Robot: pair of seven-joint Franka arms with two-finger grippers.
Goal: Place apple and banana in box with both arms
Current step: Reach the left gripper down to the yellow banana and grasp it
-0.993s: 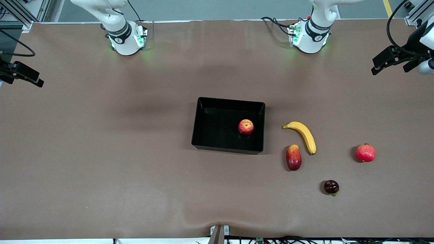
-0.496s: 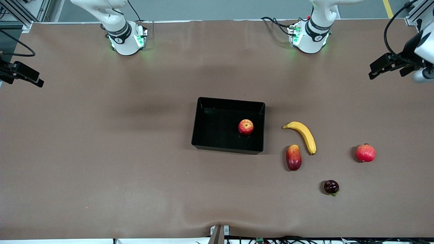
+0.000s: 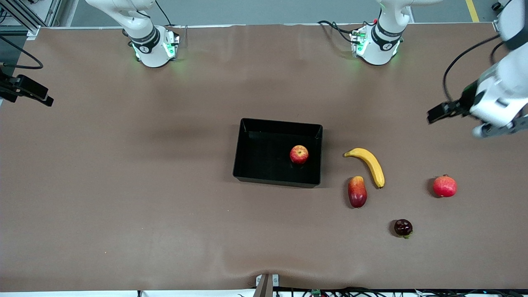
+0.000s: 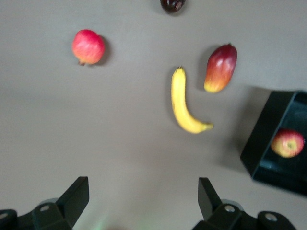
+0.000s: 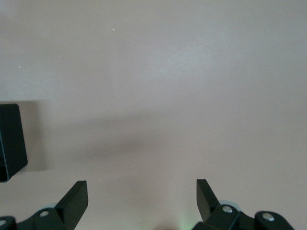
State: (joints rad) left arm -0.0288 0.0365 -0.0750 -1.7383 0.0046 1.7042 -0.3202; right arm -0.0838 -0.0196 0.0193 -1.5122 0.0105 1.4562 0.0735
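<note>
The apple already sits in the box, toward the left arm's end of it, while the banana lies on the desk just beside the box, with a red-and-yellow mango close by it. My worry is that closeness: fingers coming down carelessly could nudge the mango or roll the curved banana away, and a grip near its tip might let it swing. The left hand hangs high over the desk's end, empty, fingers spread wide. The right hand waits over bare desk, also spread and empty.
</note>
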